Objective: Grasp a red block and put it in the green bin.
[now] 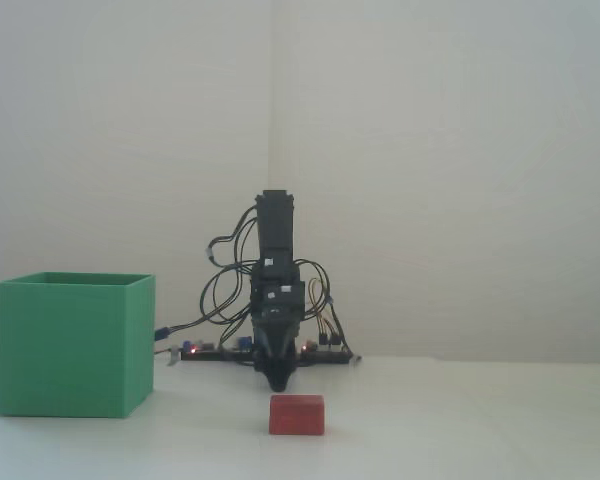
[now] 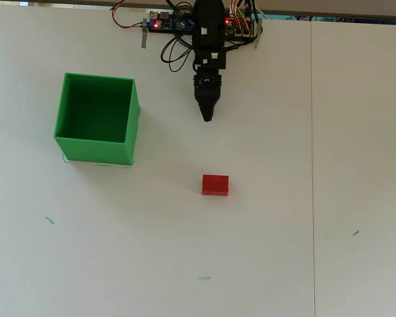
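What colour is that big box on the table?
Green; the green bin shows best in the overhead view.

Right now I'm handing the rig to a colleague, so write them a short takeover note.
Gripper: empty, jaws together, pointing down near the arm's base.
Red block: lying on the white table, in front of the gripper, untouched.
Green bin: upright, open-topped, looks empty; left of the block in the overhead view.
Done: nothing yet.
Left: reach out, grasp the block, drop it in the bin.
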